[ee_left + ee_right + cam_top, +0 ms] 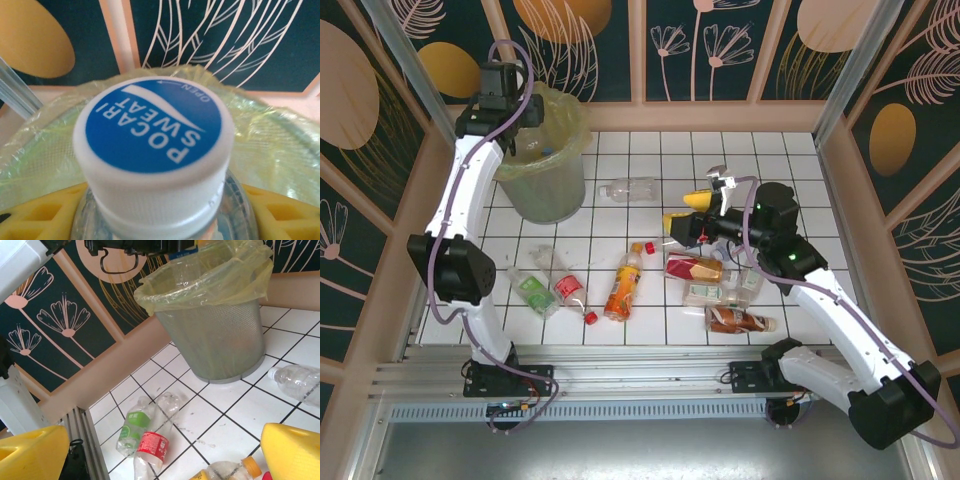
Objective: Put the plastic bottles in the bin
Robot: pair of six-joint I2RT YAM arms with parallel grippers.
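Note:
My left gripper hangs over the bin, a round grey mesh bucket lined with a yellow-green bag. It is shut on a clear plastic bottle with a white and blue Pocari Sweat cap, held between yellow fingers. My right gripper hovers open above the tiles with nothing between its fingers. Loose bottles lie on the floor: a clear one, an orange one, a green-label one and a red-label one.
More crushed bottles are heaped under and beside the right arm. Patterned walls enclose the tiled floor on three sides. A metal rail runs along the near edge. A clear bottle lies between the bin and the right gripper.

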